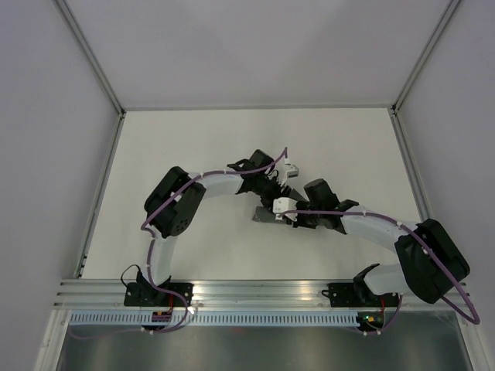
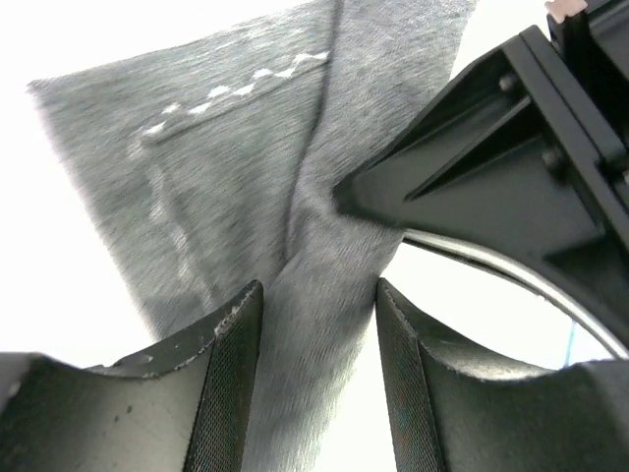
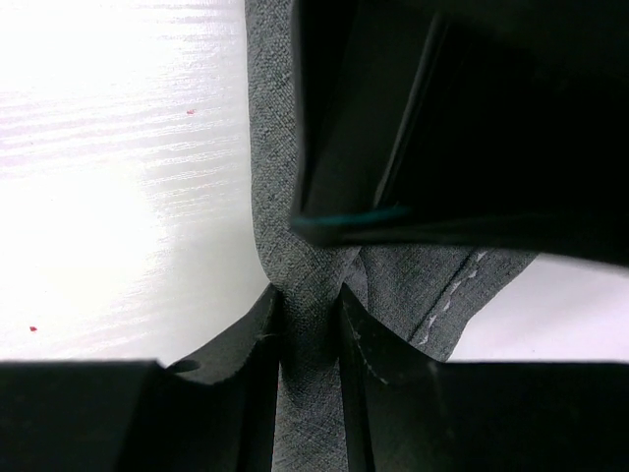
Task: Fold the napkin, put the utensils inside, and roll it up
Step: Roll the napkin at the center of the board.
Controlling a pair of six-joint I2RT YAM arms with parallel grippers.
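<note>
White tabletop, pale walled bay. Dark grey stitched fabric napkin lay bunched mid-table, its ridge running lengthwise into both pincers. Black two-finger right gripper clenched narrow fold. Black left gripper was opening around broader pleat just beside it. Arms bent inward, wrists near-touching, equally near. Utensils unseen.

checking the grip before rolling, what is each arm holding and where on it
Only the right gripper holds the napkin, its jaws closed on a bunched ridge of cloth; the left gripper is opening, with cloth between its jaws.
</note>
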